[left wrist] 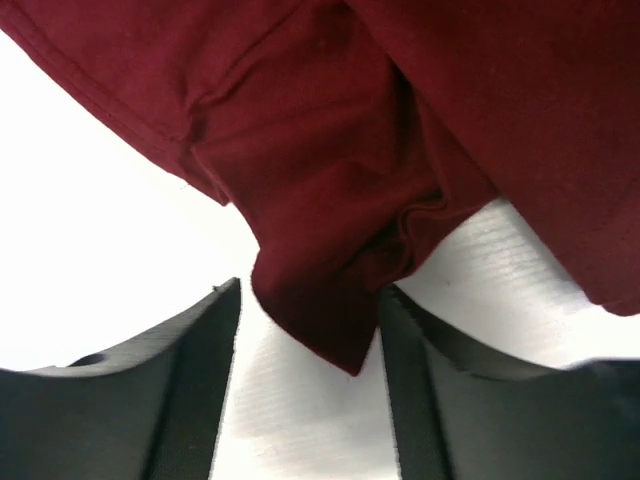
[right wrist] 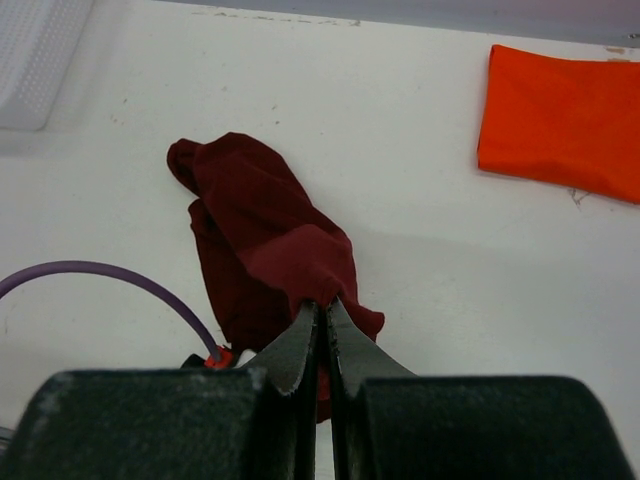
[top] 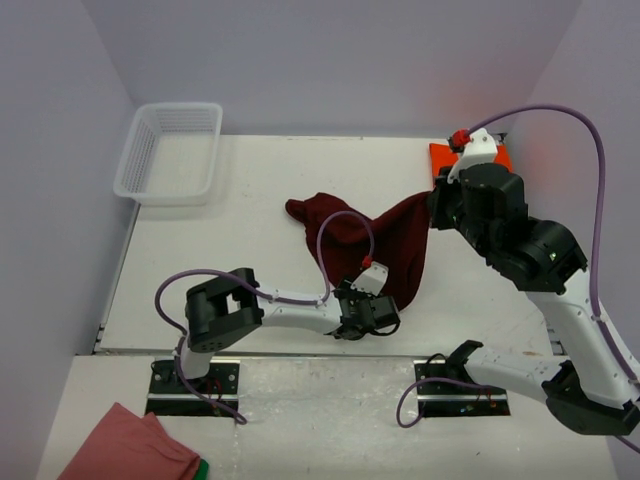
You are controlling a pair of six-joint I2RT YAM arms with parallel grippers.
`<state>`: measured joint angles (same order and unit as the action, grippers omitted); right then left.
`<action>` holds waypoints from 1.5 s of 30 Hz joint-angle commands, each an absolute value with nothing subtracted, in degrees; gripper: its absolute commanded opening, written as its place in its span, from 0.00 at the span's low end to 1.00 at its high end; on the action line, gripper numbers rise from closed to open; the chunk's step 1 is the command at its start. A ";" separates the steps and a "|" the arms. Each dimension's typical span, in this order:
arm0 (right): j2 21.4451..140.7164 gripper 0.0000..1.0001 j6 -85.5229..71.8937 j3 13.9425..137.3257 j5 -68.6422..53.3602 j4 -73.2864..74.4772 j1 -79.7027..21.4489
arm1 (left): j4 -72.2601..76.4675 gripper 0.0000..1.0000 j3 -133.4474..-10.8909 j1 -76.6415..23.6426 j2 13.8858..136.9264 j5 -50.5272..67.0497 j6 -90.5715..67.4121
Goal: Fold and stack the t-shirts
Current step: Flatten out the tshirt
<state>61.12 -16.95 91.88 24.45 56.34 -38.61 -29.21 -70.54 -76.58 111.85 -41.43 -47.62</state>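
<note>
1. Maroon t-shirt (top: 365, 235), soft plain fabric, lies bunched and partly lifted on the white table (top: 220, 240). It is right of the white mesh basket (top: 170, 150) and nearer the arm bases than the basket.
2. Orange t-shirt (right wrist: 560, 115) looks folded into a flat rectangle. It is far right of the basket, about level w/ it at the back of the table, and not touching the maroon one.
3. Right gripper (right wrist: 322, 312): fingers pressed together, pinching the maroon shirt near its right edge. That side is held up, so cloth drapes down from the grip.
4. Left gripper (left wrist: 310, 290): fingers spread apart. A pointed corner of the maroon shirt hangs btwn them, and the wrist view shows it unpinched.
5. Handling (judgement): light, limp knit, not slippery, nothing fragile. It won't keep a shape and sags or creases wherever unsupported.
6. Where to grip (judgement): hems, corners or shoulder seams, at two pts well apart, so the cloth pulls flat. A grab mid-body would likely just bunch it.
7. Salmon-pink cloth w/ green edge (top: 130, 450) lies nearer the camera than the basket, off the table on the lower front surface. Not part of the job.
</note>
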 commanded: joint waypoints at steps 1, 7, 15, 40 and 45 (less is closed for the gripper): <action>60.29 0.00 -17.31 92.37 24.26 54.76 -38.93 | -32.43 0.56 -68.47 -76.64 112.23 -37.53 -48.34; 60.38 0.00 -17.58 92.64 24.52 55.37 -38.94 | -29.88 0.26 -68.03 -76.64 112.33 -34.02 -47.72; 61.78 0.00 -17.93 91.06 24.61 54.23 -38.85 | -34.09 0.00 -67.58 -77.08 105.39 -35.76 -49.56; 74.00 0.00 -13.45 109.08 39.82 58.18 -28.67 | -75.41 0.00 -112.05 -82.88 56.60 -74.18 -37.99; 73.92 0.00 -13.36 108.28 35.52 57.57 -19.53 | -75.50 0.00 -117.68 -82.88 58.27 -78.74 -33.05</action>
<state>74.32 -12.95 107.63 35.90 56.88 -23.64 -74.08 -114.50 -83.22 56.23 -72.12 -39.00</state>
